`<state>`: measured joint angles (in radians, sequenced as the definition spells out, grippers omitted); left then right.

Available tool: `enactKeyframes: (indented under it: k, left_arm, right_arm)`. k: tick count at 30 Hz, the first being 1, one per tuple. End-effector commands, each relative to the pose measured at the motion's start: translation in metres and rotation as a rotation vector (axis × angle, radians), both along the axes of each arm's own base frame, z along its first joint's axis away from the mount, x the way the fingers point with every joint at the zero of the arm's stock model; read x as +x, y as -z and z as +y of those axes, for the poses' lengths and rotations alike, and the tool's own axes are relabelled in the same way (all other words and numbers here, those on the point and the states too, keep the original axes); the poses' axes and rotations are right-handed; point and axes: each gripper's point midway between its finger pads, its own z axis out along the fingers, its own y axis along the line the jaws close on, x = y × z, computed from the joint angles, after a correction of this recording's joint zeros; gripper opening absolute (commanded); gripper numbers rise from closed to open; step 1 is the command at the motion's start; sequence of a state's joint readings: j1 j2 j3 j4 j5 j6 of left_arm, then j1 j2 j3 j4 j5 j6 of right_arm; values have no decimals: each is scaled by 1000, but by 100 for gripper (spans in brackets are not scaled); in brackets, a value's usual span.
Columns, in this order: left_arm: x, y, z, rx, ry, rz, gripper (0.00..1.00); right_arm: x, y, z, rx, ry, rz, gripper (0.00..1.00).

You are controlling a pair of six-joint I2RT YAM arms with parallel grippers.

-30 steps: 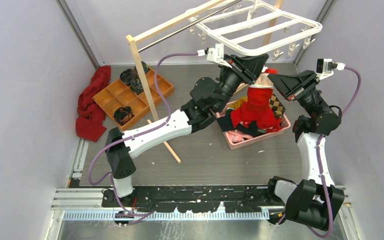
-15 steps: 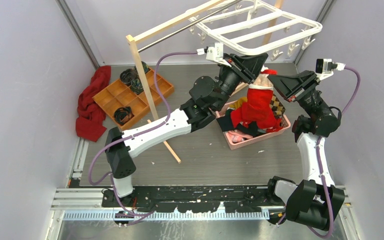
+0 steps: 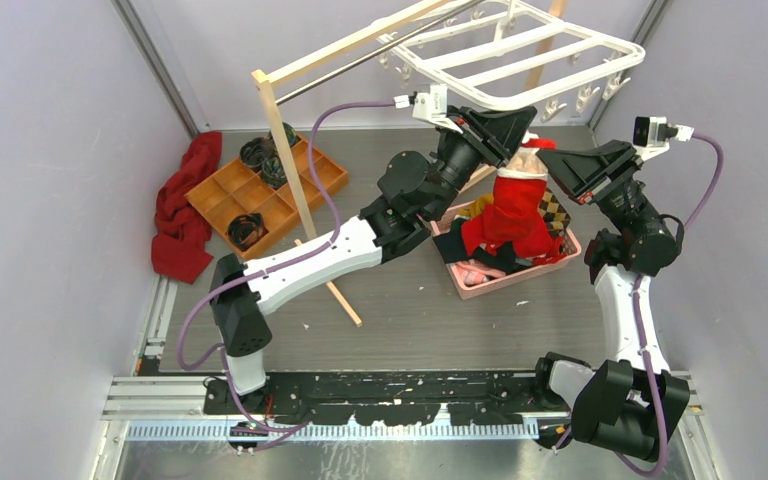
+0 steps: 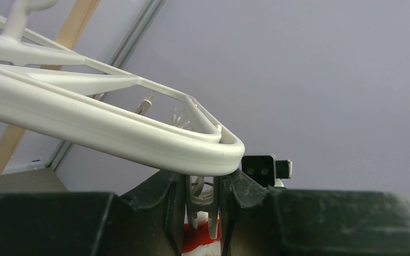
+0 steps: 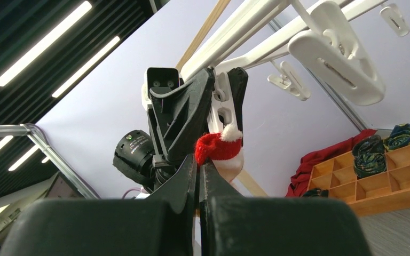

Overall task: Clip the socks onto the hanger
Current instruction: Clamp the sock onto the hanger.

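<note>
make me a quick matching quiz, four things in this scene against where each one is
1. red sock
2. hanger
3. dark red cloth
4. pink bin

a. on the table, left of the wooden tray
b. up high, clips dangling from it
c. hanging in the air over the bin
d. on the table, full of clothes

Pairs: 1-c, 2-b, 3-a, 4-d

dark red cloth (image 3: 182, 210) beside wooden compartment tray (image 3: 222, 190)
</note>
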<state>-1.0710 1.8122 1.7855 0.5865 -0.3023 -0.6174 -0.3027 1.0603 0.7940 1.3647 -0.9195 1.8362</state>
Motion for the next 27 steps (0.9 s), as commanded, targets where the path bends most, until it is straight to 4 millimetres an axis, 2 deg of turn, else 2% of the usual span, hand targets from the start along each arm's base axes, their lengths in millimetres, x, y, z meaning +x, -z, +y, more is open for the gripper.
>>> enactKeyframes:
  k: [1,5,9,12,22,27]
  left_arm:
    - [-7,-34,14,-68,-3,-64,4]
    - [-8,-35,15,-71,-1,-69,4]
    - [-8,-37,16,-77,4,-80,4]
    - [-10,-38,15,-77,12,-85,4]
    - [-11,-40,12,-77,32,-93,3]
    - [-11,-40,11,-75,36,-96,3]
  right_arm:
    - [-18,-25,3,5,-2,-108,1]
    - [-18,-27,4,5,-6,-111,1]
    - [-2,-9,2,-22,13,-19,1]
    - [3,-4,1,-22,28,2,1]
    - [4,-21,-3,8,30,-50,1]
    - [5,-24,-3,11,27,-55,1]
